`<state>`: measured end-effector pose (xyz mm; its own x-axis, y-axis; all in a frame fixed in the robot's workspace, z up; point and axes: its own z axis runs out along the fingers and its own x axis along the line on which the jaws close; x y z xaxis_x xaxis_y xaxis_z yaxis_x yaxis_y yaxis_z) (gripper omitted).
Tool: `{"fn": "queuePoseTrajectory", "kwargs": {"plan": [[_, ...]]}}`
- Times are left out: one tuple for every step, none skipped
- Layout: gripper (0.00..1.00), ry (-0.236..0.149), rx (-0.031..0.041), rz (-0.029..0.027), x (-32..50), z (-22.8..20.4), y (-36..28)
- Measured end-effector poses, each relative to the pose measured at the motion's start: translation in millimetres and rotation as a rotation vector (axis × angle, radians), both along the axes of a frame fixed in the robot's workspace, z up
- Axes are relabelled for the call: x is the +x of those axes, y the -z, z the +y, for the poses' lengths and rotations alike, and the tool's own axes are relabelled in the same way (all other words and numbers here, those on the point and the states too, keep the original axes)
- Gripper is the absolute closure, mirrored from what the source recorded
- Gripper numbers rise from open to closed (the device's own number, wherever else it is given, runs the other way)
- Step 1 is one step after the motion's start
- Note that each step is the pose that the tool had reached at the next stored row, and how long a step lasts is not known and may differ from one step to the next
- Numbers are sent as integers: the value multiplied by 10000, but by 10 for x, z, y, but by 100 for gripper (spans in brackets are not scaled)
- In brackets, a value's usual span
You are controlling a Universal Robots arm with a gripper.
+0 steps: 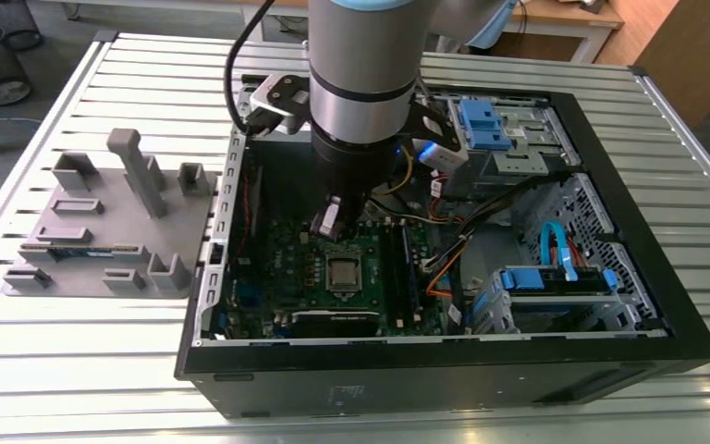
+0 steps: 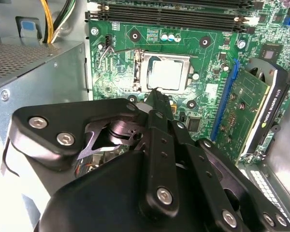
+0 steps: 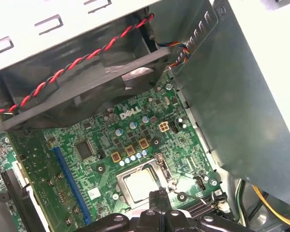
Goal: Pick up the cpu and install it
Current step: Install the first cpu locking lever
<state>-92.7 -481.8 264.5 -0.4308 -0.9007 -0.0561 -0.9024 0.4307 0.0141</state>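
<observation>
In the exterior view the arm (image 1: 361, 83) hides the far part of the board (image 1: 293, 277), and the bench (image 1: 84, 370) is cut off along the lower edge. In both wrist views the gripper (image 2: 154, 93) is cut off by the picture's edge. Its fingers (image 2: 157, 108) cover part of the socket frame (image 2: 141, 72) around the cpu (image 2: 166, 75); whether they touch it cannot be told.
</observation>
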Motion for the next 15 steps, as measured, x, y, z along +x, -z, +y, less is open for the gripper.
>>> {"fn": "queuePoseTrajectory", "kwargs": {"plan": [[89, 0, 0, 0, 0, 0, 0], [89, -1, 1, 0, 0, 2, 0], [89, 3, 0, 0, 1, 6, 0], [89, 15, 1, 0, 0, 11, -1], [89, 35, 0, 1, 0, 17, -1], [89, 63, 0, 0, 0, 22, -2], [89, 101, 0, 1, 0, 26, -3], [89, 147, 0, 0, 0, 29, -4], [89, 197, 0, 0, 0, 33, -6], [89, 235, 0, 0, 0, 37, -8], [89, 265, 0, 0, 0, 41, -11], [89, 290, -1, 1, 0, 44, -15], [89, 313, -1, 1, 0, 46, -21], [89, 332, -2, 2, 0, 48, -29], [89, 347, 0, 1, 0, 49, -39]]}}
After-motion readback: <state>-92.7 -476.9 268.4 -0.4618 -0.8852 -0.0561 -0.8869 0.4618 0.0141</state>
